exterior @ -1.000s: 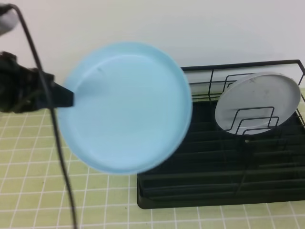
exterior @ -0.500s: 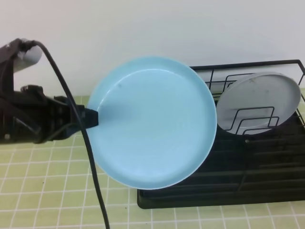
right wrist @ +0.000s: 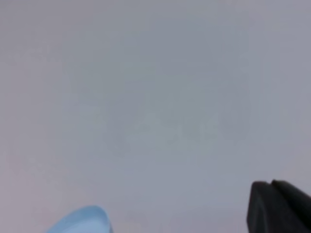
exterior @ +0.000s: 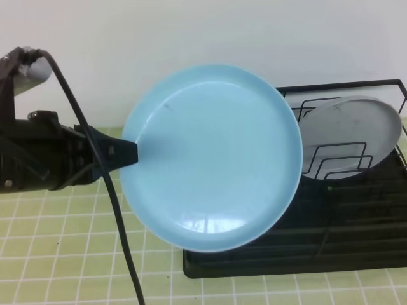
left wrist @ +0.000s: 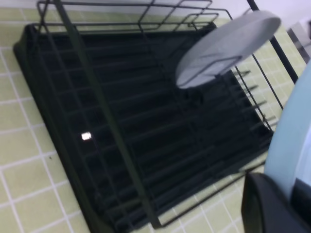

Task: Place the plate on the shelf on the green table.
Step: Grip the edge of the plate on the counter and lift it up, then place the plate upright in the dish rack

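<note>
The plate (exterior: pixel 213 159) is round, smooth and glossy sky-blue with a low raised rim, held in the air, face toward the high camera, over the table (exterior: pixel 51 254) and the left part of the shelf (exterior: pixel 356 241). The left gripper (exterior: pixel 127 152) is clamped on its left edge. The shelf is black wire on a rectangular black tray; the plate hides its left end. A matte grey plate (exterior: pixel 356 133) leans among the wire dividers. The table is pale green square tiles with white grout. The right gripper (right wrist: pixel 279 206) shows only as a dark corner, closed, against blank wall.
</note>
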Robot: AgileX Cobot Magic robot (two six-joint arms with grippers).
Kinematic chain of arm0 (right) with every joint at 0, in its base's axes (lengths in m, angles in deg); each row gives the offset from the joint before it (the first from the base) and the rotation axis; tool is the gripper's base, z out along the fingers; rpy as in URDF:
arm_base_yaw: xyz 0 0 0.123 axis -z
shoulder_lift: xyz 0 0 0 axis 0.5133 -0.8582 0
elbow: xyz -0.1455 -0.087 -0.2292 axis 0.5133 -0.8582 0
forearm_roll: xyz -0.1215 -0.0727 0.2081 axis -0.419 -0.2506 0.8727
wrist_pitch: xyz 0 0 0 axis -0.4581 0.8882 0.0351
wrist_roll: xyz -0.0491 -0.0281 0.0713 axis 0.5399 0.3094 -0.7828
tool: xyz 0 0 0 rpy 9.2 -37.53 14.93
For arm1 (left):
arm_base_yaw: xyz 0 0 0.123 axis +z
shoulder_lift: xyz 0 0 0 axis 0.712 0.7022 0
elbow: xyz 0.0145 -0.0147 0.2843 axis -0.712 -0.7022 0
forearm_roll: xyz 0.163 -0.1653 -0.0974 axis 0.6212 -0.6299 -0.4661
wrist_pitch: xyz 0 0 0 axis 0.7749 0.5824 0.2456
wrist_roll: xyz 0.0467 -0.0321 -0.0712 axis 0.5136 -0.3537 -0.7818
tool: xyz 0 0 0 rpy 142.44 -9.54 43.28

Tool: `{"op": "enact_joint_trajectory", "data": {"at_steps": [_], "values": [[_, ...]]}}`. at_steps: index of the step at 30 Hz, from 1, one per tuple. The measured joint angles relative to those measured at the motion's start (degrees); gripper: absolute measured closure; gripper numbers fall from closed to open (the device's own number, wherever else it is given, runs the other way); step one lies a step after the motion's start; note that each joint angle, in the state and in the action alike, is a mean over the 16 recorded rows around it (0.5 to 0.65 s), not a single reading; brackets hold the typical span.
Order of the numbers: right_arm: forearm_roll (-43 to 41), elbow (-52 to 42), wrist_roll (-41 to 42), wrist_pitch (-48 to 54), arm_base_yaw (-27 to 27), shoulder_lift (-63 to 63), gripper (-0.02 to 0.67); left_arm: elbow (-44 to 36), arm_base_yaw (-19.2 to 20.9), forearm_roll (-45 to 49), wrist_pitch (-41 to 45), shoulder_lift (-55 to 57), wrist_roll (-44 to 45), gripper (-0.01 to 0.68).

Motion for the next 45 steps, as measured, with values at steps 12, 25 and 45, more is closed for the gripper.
{"op": "enact_joint_trajectory", "data": {"at_steps": [12, 25, 45], "values": [[-42.5, 21.6, -23.2, 15.9, -1.7, -28.3, 0.652, -0.1, 0.0, -0.5, 4.0, -0.2, 2.6, 0.673], [-49.0, 35.6, -39.4, 33.8, -7.9, -47.9, 0.645, -0.1, 0.0, -0.8, 0.6, -0.2, 4.4, 0.673], [-21.2, 35.8, -29.7, 42.3, -8.5, -60.4, 0.209, -0.1, 0.0, -3.2, 1.9, -0.2, 6.1, 0.673]]}}
